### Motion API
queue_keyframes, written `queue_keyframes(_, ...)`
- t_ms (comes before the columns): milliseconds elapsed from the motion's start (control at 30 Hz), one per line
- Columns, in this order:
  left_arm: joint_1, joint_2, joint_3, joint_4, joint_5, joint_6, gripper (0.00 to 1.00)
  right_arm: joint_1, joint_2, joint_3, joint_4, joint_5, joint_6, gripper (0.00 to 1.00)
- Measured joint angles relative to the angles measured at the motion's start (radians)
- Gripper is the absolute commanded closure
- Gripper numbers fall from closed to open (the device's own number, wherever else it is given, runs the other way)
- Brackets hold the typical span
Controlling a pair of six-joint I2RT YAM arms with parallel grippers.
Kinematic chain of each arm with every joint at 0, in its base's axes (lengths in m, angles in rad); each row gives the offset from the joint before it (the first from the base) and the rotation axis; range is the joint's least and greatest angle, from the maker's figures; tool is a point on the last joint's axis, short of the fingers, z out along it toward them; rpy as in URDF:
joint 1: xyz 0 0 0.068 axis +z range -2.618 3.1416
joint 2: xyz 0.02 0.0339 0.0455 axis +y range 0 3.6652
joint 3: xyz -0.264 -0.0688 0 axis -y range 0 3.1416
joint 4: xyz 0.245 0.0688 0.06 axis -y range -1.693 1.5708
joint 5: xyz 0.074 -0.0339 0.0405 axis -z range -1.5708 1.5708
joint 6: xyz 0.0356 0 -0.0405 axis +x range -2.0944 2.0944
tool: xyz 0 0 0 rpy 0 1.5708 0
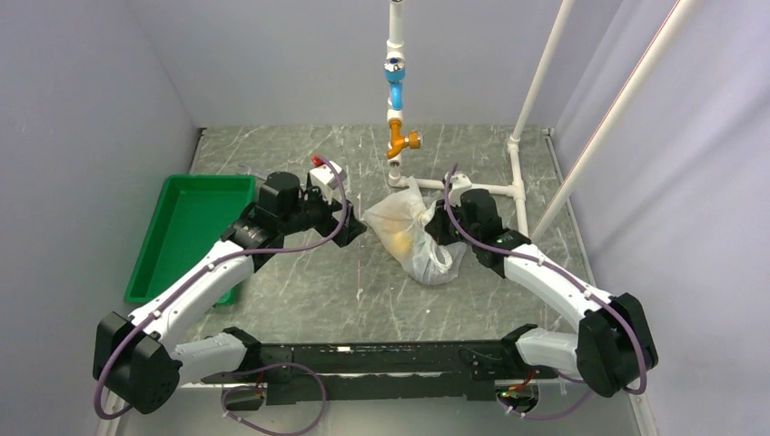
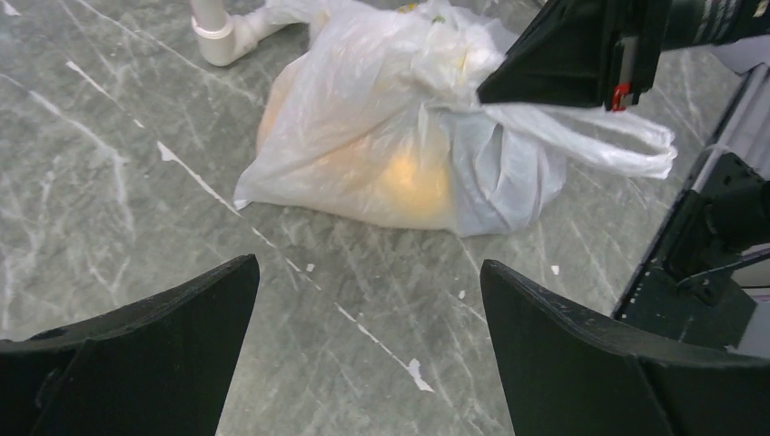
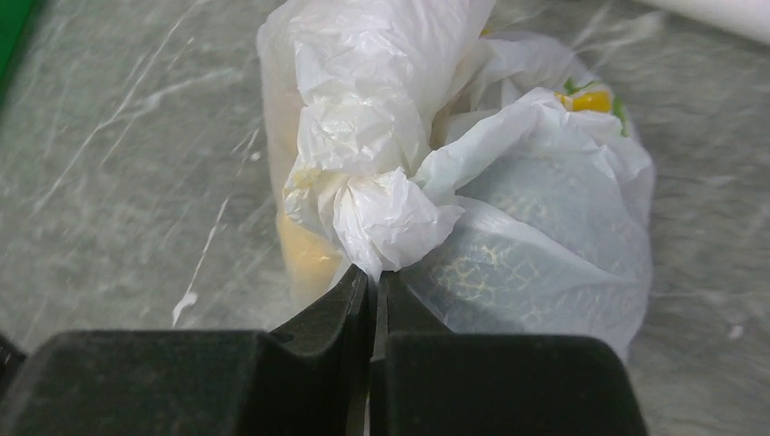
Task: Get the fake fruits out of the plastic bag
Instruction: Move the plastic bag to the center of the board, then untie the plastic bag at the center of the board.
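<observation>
Overhead view of two robot arms on a grey marbled table, both reaching toward a plastic bag lying near the middle of the table, toward its far side.

The right arm rises from its base at the near right. Its elbow is folded out to the right, and its forearm runs diagonally forward and inward to the bag's right side. The right gripper is clenched, with the two black fingers pressed together on a twisted, bunched wad of the bag's plastic near its knotted top.

The left arm mirrors this pose. Its elbow is low at the near left, its forearm angles forward and inward, and its wrist points right toward the bag. The left gripper is released, jaws spread wide. It sits just short of the bag's left side without touching it.

The bag rests on the table, crumpled, with one handle loop trailing out sideways. The fruits are inside it. A yellow fruit glows through the film, and a green fruit with a netted skin shows faintly beside it.

A green tray sits at the table's left edge, well apart from the bag. A white pipe frame stands just behind the bag.
</observation>
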State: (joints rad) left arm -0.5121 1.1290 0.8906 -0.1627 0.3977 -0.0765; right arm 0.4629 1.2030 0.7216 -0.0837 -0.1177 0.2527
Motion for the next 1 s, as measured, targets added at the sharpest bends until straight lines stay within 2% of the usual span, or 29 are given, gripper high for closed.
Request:
queue_keyframes(167, -0.046, 0.003, 0.0, 0.005, 0.003, -0.021, 0.04, 0.068, -0.043, -0.08, 0.058, -0.084, -0.001, 0.95)
queue_keyframes(300, -0.128, 0.014, 0.006, 0.0, -0.033, -0.01, 0.08, 0.126, -0.061, -0.125, 0.113, -0.147, 0.021, 0.94)
queue_keyframes(467, -0.208, 0.05, 0.027, -0.029, -0.083, 0.024, 0.23, 0.221, -0.056, -0.14, 0.186, -0.203, 0.047, 0.93)
queue_keyframes(533, -0.218, 0.065, 0.041, -0.05, -0.108, 0.036, 0.31, 0.248, -0.049, -0.14, 0.205, -0.211, 0.05, 0.92)
queue_keyframes(700, -0.227, 0.081, 0.064, -0.091, -0.146, 0.048, 0.44, 0.278, -0.021, -0.139, 0.237, -0.221, 0.058, 0.91)
queue_keyframes(767, -0.236, 0.084, 0.066, -0.102, -0.158, 0.058, 0.39, 0.278, -0.017, -0.137, 0.243, -0.22, 0.058, 0.91)
queue_keyframes(833, -0.248, 0.091, 0.07, -0.111, -0.161, 0.071, 0.24, 0.278, -0.013, -0.131, 0.242, -0.207, 0.057, 0.9)
queue_keyframes(867, -0.254, 0.097, 0.073, -0.114, -0.161, 0.079, 0.22, 0.278, -0.013, -0.131, 0.242, -0.201, 0.057, 0.89)
queue_keyframes(1000, -0.268, 0.129, 0.093, -0.143, -0.163, 0.094, 0.25, 0.28, -0.031, -0.131, 0.242, -0.158, 0.053, 0.88)
